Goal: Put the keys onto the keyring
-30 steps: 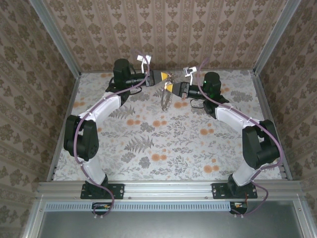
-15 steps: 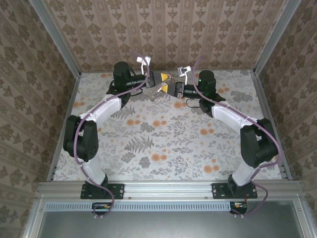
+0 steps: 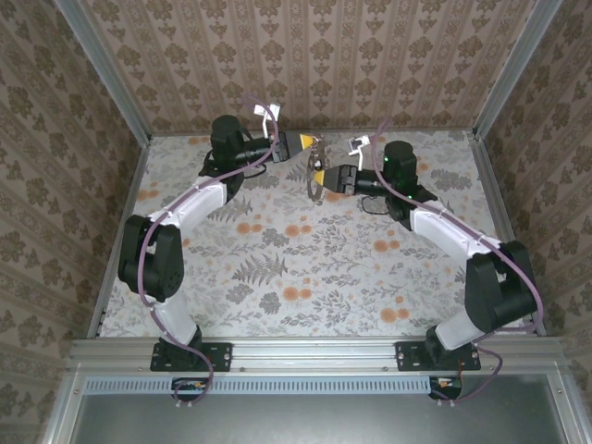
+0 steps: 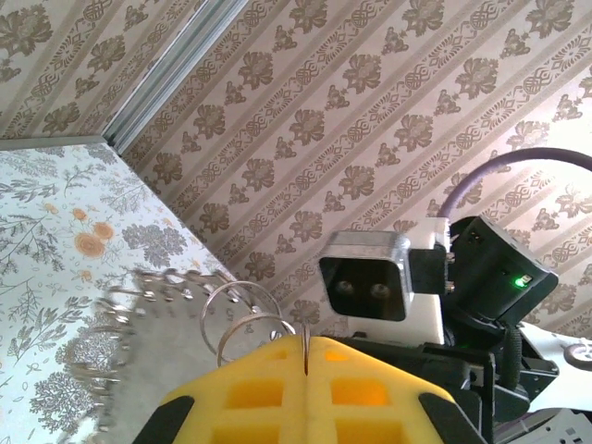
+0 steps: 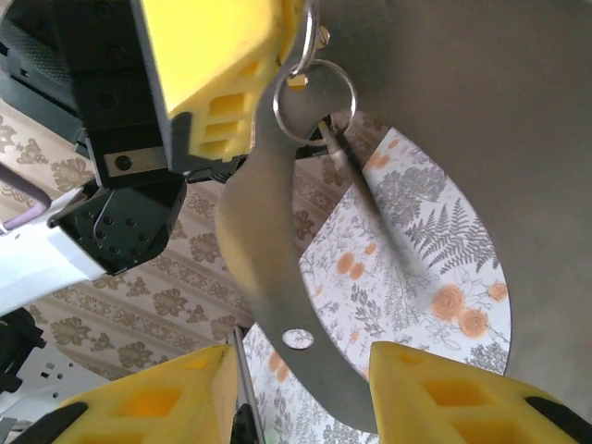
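Your left gripper (image 4: 305, 350) clamped the upper end of the keyring (image 5: 268, 268), which hung in the air near the back wall (image 3: 314, 55); your right gripper (image 5: 301, 375) stood released, fingers parted either side of its lower end.

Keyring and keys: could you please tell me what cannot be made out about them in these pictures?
- Right wrist: the keyring is so close to the lens that it blurs. Whether the open right gripper touches it is unclear.
- Left wrist: the small split ring is partly hidden by the left gripper, which is shut on it. The keyring's rim beside it is blurred.
- Top external: what hangs between the grippers is too small to identify.
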Robot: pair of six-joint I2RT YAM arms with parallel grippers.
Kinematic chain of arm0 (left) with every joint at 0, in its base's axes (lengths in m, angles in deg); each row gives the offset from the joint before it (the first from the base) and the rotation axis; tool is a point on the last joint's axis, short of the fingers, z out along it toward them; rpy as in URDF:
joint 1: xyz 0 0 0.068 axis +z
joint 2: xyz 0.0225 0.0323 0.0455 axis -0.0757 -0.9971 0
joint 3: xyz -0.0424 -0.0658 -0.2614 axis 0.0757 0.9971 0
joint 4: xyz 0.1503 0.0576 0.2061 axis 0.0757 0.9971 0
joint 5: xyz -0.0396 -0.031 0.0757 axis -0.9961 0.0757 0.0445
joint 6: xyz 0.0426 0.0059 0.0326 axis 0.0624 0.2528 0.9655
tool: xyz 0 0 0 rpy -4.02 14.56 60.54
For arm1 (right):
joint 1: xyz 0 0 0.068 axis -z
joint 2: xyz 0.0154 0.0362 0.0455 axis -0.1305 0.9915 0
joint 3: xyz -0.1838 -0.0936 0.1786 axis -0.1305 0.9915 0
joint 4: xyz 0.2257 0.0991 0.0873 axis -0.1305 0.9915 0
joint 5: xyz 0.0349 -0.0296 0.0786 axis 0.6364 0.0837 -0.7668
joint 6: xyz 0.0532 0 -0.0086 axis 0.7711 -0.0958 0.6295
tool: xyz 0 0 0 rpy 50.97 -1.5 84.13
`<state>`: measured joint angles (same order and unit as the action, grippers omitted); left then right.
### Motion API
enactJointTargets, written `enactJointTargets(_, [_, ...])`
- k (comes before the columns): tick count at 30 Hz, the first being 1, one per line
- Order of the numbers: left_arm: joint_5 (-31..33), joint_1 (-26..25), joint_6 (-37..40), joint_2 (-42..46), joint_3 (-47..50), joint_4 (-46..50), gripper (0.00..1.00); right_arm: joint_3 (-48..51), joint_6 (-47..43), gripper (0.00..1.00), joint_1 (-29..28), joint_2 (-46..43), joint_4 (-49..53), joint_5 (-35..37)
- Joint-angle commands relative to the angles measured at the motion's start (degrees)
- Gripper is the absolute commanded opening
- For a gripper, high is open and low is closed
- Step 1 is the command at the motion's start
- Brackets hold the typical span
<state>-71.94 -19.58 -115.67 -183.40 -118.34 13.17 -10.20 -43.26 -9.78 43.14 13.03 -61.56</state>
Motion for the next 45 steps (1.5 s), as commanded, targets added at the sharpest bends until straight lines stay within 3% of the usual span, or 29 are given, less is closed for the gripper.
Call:
enactJointTargets(1, [0.7,0.5,-0.7,2.5,0.4,-4.3,0.00,1.6,-1.9,0.44,1.1,-5.2,2.8,2.9])
enactJointTargets(12, [1.7,0.3,-3.6,2.0,1.9,-9.1,0.00,-1.7,9.5,0.43,1.2,-8.3,-4.8,18.0])
enactJointTargets(22, [1.7,0.3,-5.1,1.8,2.3,-11.1,0.00,-5.8,16.5,0.40,0.3,0.5,-13.9,17.6])
enactJointTargets(45, [1.9,0.2,-5.1,2.0,2.3,-11.1,0.00,-10.9,17.3,0.31,-3.2,6.7,-15.3,17.0])
